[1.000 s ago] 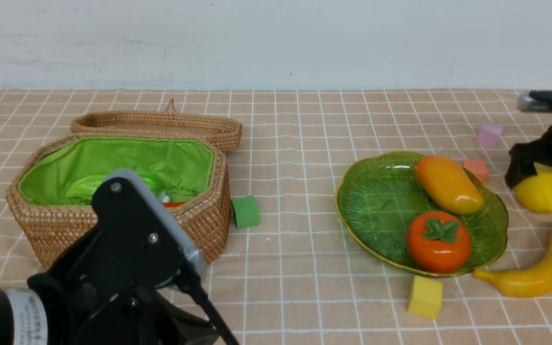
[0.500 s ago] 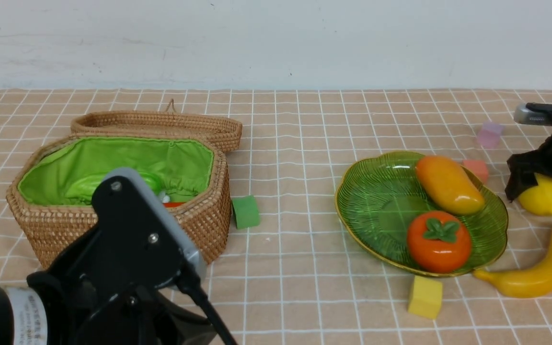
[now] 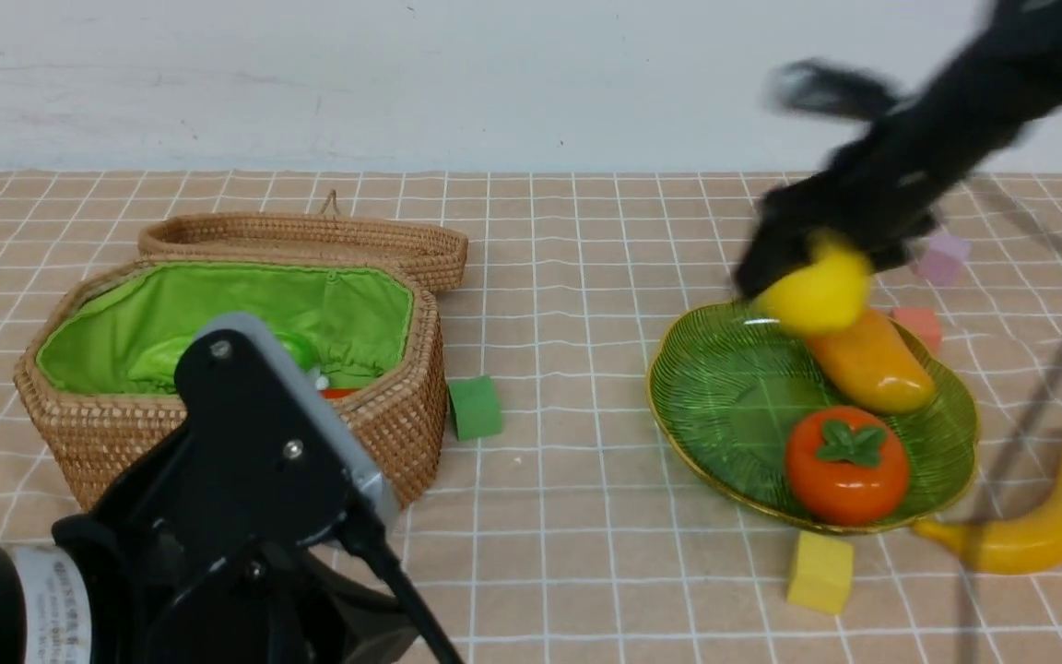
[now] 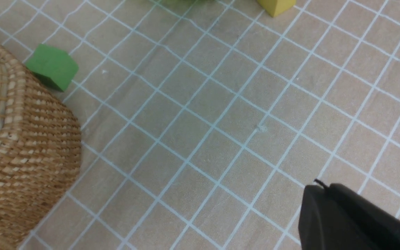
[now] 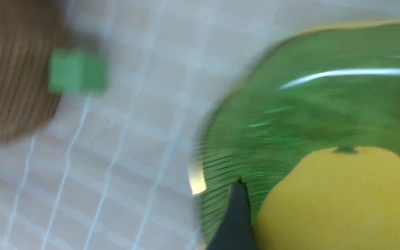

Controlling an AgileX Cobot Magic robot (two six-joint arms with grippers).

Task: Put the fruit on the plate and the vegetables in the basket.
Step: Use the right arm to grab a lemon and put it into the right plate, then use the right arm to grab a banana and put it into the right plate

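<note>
Front view: right end effector (image 3: 817, 267) tight around lemon (image 3: 817, 300) over plate (image 3: 678, 433); left end effector (image 4: 313, 194) closed.

The basket (image 3: 402, 433) at the left of the frame is rough woven wicker with a soft, matt green cloth lining (image 3: 218, 304). At the right, the plate (image 3: 725, 397) is shiny, translucent ribbed glass with a gold rim. The lemon (image 3: 817, 295), mango (image 3: 872, 364) and persimmon (image 3: 847, 466) look like smooth, glossy plastic, while the green cube (image 3: 476, 408) is matt foam and the bench (image 3: 586, 516) wears matt checked cloth.
</note>
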